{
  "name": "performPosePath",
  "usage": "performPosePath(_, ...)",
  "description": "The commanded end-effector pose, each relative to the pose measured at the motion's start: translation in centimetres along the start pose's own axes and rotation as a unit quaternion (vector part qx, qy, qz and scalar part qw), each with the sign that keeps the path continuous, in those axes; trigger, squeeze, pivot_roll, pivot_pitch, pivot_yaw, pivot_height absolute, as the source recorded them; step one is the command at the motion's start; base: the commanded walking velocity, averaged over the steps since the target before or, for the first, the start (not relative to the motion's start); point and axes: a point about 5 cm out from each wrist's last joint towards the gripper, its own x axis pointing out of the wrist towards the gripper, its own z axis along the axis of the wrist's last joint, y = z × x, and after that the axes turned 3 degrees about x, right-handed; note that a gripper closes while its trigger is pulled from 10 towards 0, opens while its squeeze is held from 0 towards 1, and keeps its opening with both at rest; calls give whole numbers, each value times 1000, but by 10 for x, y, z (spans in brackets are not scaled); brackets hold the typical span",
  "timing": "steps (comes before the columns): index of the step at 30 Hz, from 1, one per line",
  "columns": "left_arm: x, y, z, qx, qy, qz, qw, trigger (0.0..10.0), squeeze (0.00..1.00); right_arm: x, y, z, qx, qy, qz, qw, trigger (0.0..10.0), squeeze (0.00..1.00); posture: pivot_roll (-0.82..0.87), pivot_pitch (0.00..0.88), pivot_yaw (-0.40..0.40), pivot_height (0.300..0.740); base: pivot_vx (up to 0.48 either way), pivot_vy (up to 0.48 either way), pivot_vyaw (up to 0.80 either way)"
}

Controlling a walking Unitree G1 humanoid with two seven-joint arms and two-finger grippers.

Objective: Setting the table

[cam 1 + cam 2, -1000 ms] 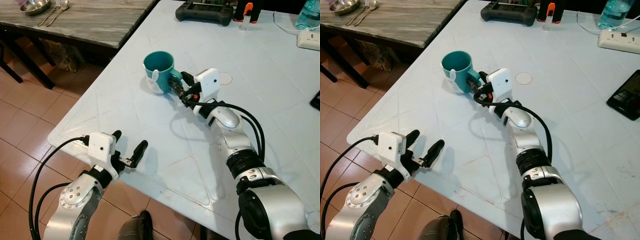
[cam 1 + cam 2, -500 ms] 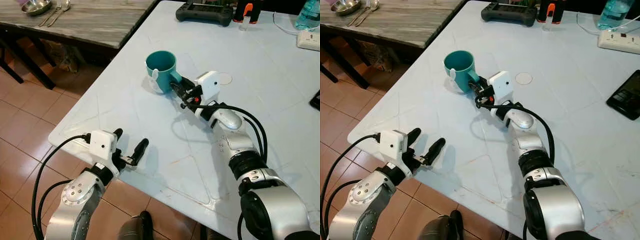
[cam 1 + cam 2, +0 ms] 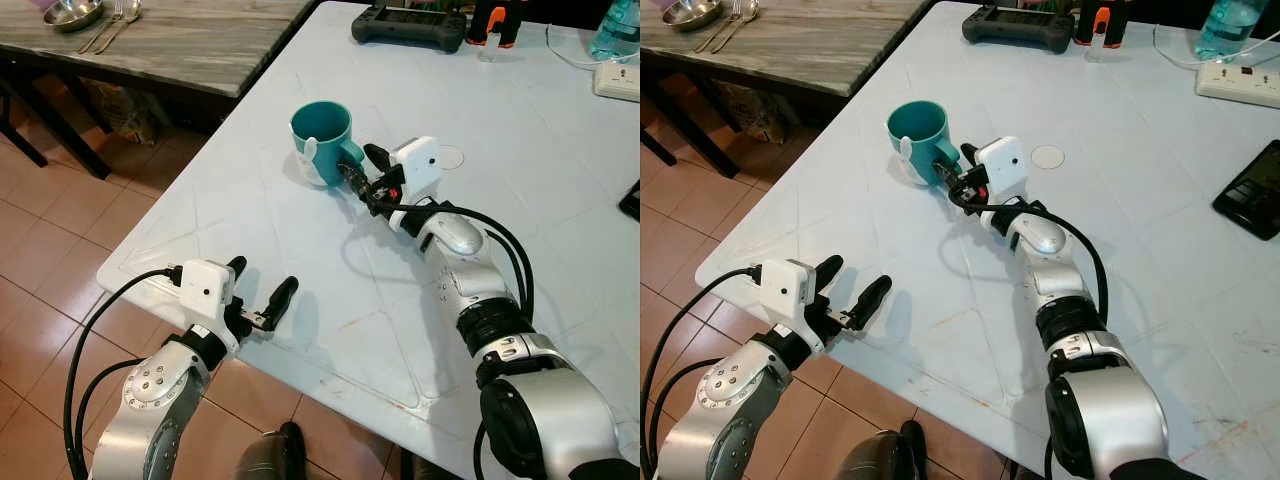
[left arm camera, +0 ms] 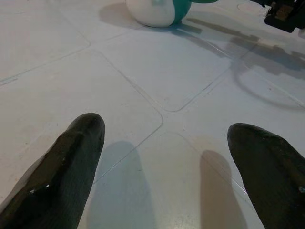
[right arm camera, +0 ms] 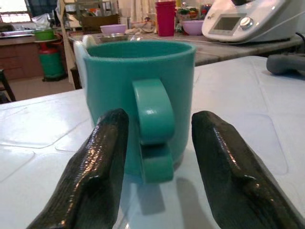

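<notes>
Here we see a teal mug standing upright on the white table, near its left edge, and what we can see of its inside looks empty. The right gripper has its fingers spread on either side of the mug's handle, apart from it and not clamped. The left gripper hovers at the table's near edge, well apart from the mug, its fingers wide open and holding nothing.
</notes>
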Motion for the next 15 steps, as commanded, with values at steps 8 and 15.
performPosePath(8, -6, 2, -6, 1, 12, 10, 1000, 10000, 0, 15, 9, 12, -9, -7, 24, 1000, 10000, 0, -24, 248, 131, 740, 0, 0, 0)
performPosePath(15, -8, 1, -7, -1, 13, 13, 1000, 10000, 0, 18, 9, 13, 3, -6, 22, 1000, 0, 0, -20, 245, 119, 740, 0, 0, 0)
